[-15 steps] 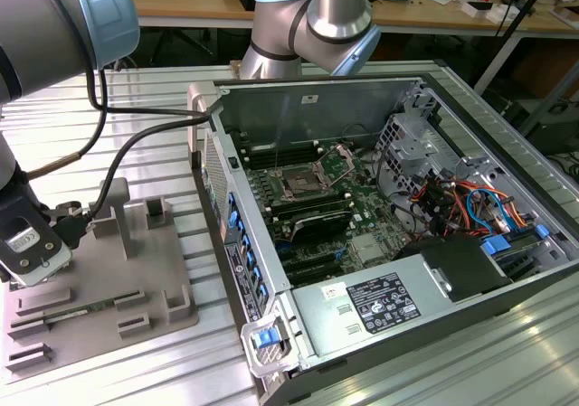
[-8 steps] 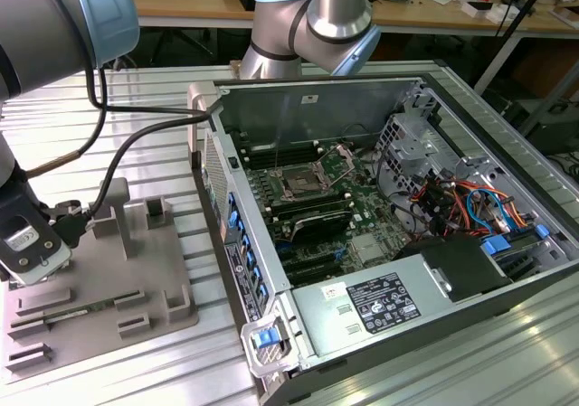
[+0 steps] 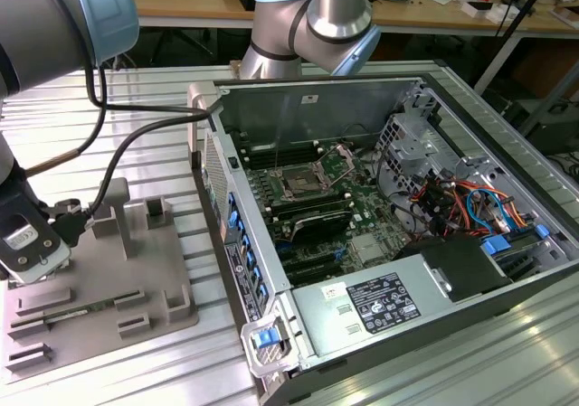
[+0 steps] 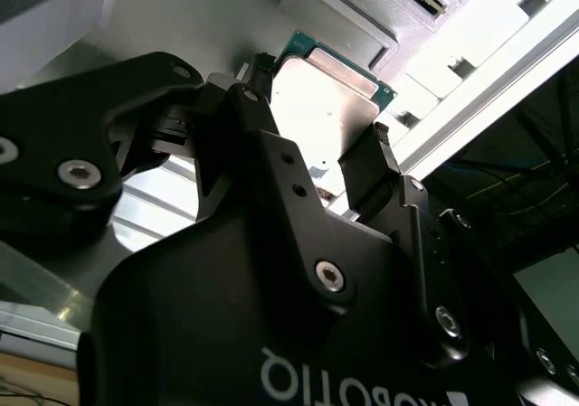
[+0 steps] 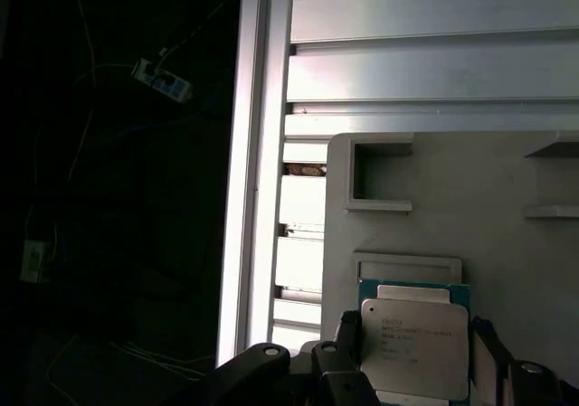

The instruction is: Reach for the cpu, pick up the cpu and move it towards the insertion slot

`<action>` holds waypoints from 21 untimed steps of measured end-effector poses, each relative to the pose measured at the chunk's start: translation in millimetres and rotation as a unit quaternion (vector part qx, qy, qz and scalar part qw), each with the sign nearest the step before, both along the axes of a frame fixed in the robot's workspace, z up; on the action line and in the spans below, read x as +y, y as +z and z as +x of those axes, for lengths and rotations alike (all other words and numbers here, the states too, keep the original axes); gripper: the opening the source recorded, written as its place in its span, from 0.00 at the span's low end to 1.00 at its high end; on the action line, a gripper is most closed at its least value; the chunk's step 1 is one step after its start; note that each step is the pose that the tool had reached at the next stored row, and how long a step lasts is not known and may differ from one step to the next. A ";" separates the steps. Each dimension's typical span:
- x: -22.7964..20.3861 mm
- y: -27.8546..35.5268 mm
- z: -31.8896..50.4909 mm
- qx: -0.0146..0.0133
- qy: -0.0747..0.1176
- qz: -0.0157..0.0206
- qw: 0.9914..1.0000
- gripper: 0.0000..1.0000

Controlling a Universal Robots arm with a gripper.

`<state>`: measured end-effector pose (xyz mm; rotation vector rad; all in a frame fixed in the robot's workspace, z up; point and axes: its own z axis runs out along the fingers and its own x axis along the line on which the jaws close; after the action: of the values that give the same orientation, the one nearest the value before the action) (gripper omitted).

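Surface: ribbed aluminium table [image 3: 163, 80]; grey fixture [image 3: 99, 266] at the exterior view's left.
Gripper [image 5: 416, 334]: over the fixture, clenched on the cpu [image 5: 414, 356] by opposite edges, probably to leave its underside free.
Insertion slot [image 3: 298, 184]: well apart, inside the open case [image 3: 308, 112].

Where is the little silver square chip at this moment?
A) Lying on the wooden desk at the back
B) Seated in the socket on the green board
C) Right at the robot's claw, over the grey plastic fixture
C: both wrist views show the cpu right at the claw, over the grey fixture, while the insertion slot shows only its dark centre.
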<state>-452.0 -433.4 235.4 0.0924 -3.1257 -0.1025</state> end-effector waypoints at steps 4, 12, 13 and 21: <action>0.0 0.8 0.0 0.000 0.000 0.000 1.000 0.55; 0.0 2.0 0.0 0.000 0.000 0.000 1.000 0.55; 0.0 2.3 0.0 0.000 0.000 0.000 1.000 0.55; 0.0 4.6 0.0 0.000 0.000 0.000 1.000 0.55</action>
<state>-452.0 -433.4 240.0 0.0924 -3.1257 -0.1025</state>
